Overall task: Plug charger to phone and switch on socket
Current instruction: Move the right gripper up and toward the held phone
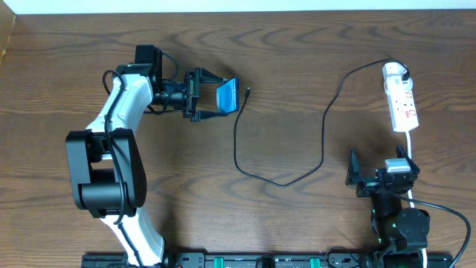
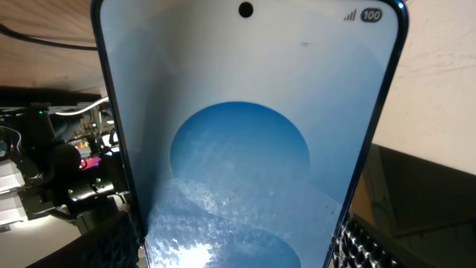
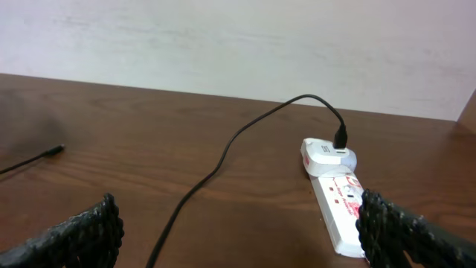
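Note:
My left gripper [image 1: 220, 97] is shut on the phone [image 1: 229, 94], holding it by its long edges above the table at the upper left. In the left wrist view its bright blue screen [image 2: 245, 149] fills the frame between my fingers [image 2: 111, 246]. The charger [image 1: 323, 126] is a thin black cable whose small tip [image 1: 247, 92] lies on the table just right of the phone, apart from it. Its other end enters a white adapter [image 3: 327, 155] plugged into the socket [image 1: 401, 104], a white strip at the far right. My right gripper [image 1: 378, 158] stands open below the socket, with the strip [image 3: 343, 216] beside its right finger.
The socket's white cord [image 1: 411, 145] runs down past my right arm. The black cable loops across the middle of the wooden table [image 1: 297, 59]. A pale wall [image 3: 223, 45] stands behind the table's far edge.

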Tool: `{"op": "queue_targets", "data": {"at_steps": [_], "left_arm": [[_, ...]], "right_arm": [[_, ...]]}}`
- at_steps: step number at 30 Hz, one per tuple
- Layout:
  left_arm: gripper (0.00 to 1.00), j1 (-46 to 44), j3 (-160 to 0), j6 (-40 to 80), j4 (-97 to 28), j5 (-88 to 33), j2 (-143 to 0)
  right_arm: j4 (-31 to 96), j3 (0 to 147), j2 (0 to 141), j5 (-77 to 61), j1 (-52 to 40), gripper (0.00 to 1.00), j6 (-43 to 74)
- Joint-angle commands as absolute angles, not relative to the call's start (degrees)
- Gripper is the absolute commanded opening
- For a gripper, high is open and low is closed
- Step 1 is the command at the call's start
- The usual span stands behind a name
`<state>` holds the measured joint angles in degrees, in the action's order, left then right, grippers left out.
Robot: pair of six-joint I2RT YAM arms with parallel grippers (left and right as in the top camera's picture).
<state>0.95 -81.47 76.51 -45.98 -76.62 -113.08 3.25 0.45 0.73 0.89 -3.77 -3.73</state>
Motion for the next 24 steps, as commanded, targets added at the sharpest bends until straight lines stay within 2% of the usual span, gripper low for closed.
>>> {"op": "queue_targets", "data": {"at_steps": [1, 15, 24], "left_arm": [[0.67, 0.8, -82.4, 77.0, -45.7, -79.9, -111.4], [0.67, 0.8, -82.4, 77.0, -45.7, -79.9, -111.4], [0.68, 0.8, -82.4, 76.8, -45.7, -77.8, -111.4]], "right_arm": [[2.5, 0.3, 0.6, 1.3, -3.4, 0.99, -2.7], [1.9, 3.6, 2.5, 0.9, -3.4, 0.99, -0.9], [0.4, 15.9, 21.3, 0.9, -3.2, 0.99, -0.9]]}}
